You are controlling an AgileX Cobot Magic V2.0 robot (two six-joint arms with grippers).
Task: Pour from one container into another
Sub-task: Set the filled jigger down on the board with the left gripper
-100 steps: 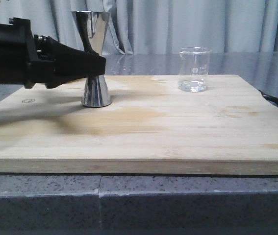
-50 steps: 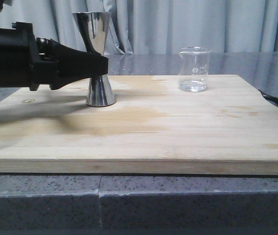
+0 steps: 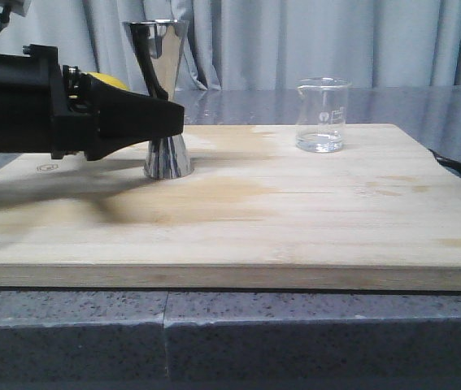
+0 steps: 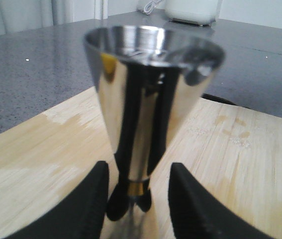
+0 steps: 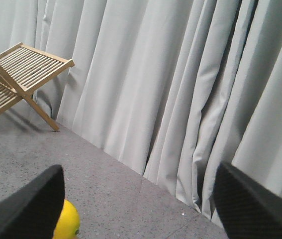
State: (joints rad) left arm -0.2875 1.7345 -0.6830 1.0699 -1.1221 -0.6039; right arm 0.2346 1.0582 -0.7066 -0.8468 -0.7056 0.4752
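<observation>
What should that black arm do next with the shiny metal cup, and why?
Probably open the left end effector further and back it away from the jigger. Its fingers flank the narrow brass-banded waist with gaps showing on both sides, so nothing is gripped any more. The beaker stands untouched farther along the wooden board.

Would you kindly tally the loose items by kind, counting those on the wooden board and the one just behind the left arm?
Steel jigger: 1
Glass beaker: 1
Yellow lemon: 1
Total: 3
</observation>
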